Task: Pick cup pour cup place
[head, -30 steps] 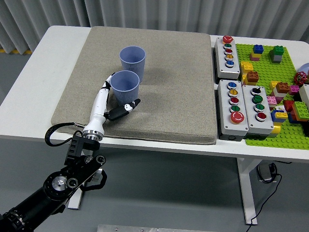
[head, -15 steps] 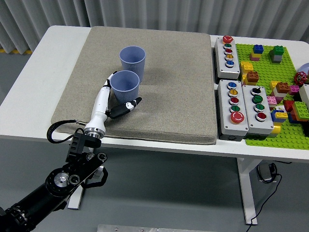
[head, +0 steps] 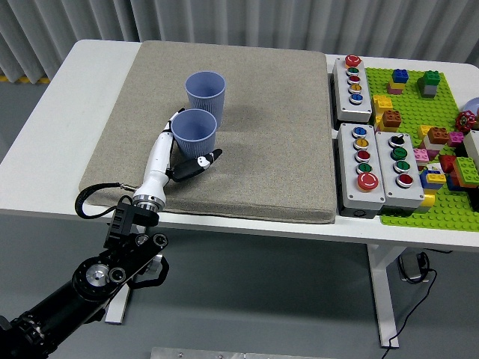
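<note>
Near cup (head: 194, 133) within left robot hand (head: 174, 153) (upright).

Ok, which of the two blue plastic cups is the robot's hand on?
The nearer blue plastic cup; the left hand wraps it. The farther cup stands untouched behind.

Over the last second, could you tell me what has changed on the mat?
The left hand has crept slightly forward and rightward, closing in around the near cup, which hasn't lifted. The far cup, the mat and the button boxes stayed put.
</note>
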Available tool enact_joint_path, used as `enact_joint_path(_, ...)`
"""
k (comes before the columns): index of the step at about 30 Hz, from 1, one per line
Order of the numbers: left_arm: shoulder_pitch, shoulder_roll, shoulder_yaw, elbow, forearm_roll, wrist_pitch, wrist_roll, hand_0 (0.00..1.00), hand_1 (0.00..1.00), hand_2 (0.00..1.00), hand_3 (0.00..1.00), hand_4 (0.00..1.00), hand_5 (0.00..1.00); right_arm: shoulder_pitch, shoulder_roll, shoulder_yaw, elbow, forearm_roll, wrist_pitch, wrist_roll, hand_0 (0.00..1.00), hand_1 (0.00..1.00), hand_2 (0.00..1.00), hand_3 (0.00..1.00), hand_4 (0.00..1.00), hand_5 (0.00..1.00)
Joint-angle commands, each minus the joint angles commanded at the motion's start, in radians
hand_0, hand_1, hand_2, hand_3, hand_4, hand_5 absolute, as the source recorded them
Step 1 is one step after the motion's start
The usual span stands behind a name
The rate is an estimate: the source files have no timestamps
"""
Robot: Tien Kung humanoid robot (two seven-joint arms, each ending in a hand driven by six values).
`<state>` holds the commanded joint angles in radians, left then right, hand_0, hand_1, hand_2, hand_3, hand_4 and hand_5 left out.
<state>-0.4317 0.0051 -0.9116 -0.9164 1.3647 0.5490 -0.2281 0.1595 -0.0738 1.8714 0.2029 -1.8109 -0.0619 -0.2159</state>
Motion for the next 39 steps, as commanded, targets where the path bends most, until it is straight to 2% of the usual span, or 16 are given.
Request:
enact_joint_path(2,-0.002,0.000,0.000,0.000,-0.005,-0.001,-0.003,0.740,0.824,0.998,0.998,0.987,0.367,0.000,0.000,0.000,0.000,0.000,0.000,0.000,0.700,0.706,0.670,0.635,0.053,0.310)
enact_joint_path(3,-0.003,0.000,0.000,0.000,-0.009,-0.002,-0.005,0.660,0.777,0.998,0.998,0.988,0.365,0.001,0.000,0.000,0.000,0.000,0.000,0.000,0.700,0.706,0.670,0.634,0.053,0.310)
enact_joint_path(8,-0.005,-0.002,0.003,-0.001,-0.034,-0.005,-0.018,0.660,0.777,0.998,0.998,0.988,0.365,0.001,0.000,-0.001,0.000,0.000,0.000,0.000,0.700,0.706,0.670,0.634,0.053,0.310)
enact_joint_path(17,-0.003,-0.004,0.005,-0.007,-0.115,-0.036,-0.039,0.652,0.759,0.998,0.998,0.981,0.358,-0.002,0.000,0.001,0.000,-0.004,0.002,0.000,0.700,0.706,0.670,0.634,0.053,0.312)
enact_joint_path(26,-0.006,-0.005,0.013,0.001,-0.143,-0.029,-0.043,0.653,0.756,0.998,0.998,0.978,0.355,-0.004,0.001,0.003,0.000,-0.007,0.002,-0.001,0.700,0.706,0.670,0.634,0.054,0.313)
enact_joint_path(27,-0.006,-0.005,0.013,0.001,-0.144,-0.028,-0.043,0.632,0.728,0.969,0.998,0.960,0.326,-0.004,0.001,0.003,0.001,-0.007,0.002,-0.001,0.700,0.706,0.671,0.634,0.054,0.313)
enact_joint_path(33,-0.009,-0.005,0.019,-0.004,-0.165,-0.008,-0.059,0.632,0.728,0.969,0.998,0.960,0.326,-0.003,0.001,0.004,0.001,-0.009,0.002,-0.001,0.700,0.706,0.671,0.634,0.054,0.313)
enact_joint_path(34,-0.009,-0.005,0.020,-0.003,-0.167,-0.005,-0.061,0.613,0.691,0.882,0.998,0.955,0.323,-0.003,0.001,0.004,0.001,-0.009,0.002,-0.001,0.700,0.706,0.671,0.634,0.054,0.313)
enact_joint_path(39,-0.013,-0.005,0.026,0.000,-0.180,0.006,-0.069,0.613,0.691,0.882,0.998,0.955,0.323,0.000,0.000,0.001,0.001,-0.005,0.002,-0.002,0.700,0.706,0.671,0.634,0.054,0.313)
